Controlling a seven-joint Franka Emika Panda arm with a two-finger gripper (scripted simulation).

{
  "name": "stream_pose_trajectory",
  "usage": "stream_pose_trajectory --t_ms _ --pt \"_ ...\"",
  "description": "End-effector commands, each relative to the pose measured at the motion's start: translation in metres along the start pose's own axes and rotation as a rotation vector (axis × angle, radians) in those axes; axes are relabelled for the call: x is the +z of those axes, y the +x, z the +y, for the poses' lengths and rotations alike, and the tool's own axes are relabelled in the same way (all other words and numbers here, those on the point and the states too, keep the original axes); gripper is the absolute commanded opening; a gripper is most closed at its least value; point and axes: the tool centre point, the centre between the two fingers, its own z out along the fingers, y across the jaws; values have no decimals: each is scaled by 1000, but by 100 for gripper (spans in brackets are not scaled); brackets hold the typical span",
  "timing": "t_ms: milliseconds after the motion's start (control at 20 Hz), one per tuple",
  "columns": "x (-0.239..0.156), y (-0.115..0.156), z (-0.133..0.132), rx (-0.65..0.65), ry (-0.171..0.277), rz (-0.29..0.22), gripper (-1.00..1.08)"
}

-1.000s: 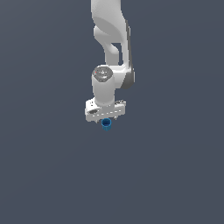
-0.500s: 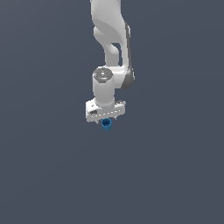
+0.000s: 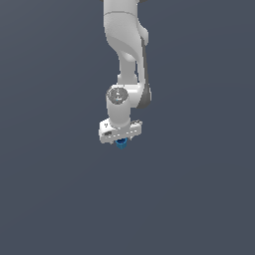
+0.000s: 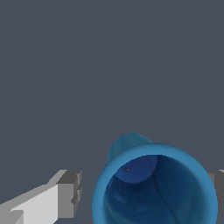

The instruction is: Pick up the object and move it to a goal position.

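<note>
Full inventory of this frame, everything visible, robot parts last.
cup: 1, bright blue with a darker hollow inside, between the gripper fingers; in the exterior view only a small part peeks out under the white hand.
background surface: 1, plain dark grey-blue, fills both views; no goal marker can be made out.
arm: 1, white with a dark strip, coming down from the top of the exterior view.
gripper: 1, white hand with grey finger pads; the jaws stand either side of the cup. One pad shows a gap to the cup wall, the other is at the frame edge, so contact cannot be told.
</note>
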Motion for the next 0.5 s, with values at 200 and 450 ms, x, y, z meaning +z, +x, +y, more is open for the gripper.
stream_pose_trajectory --t_ms 200,450 --pt "9 1 0 -1 -1 1 -100" --pt "9 1 0 -1 -1 1 -100"
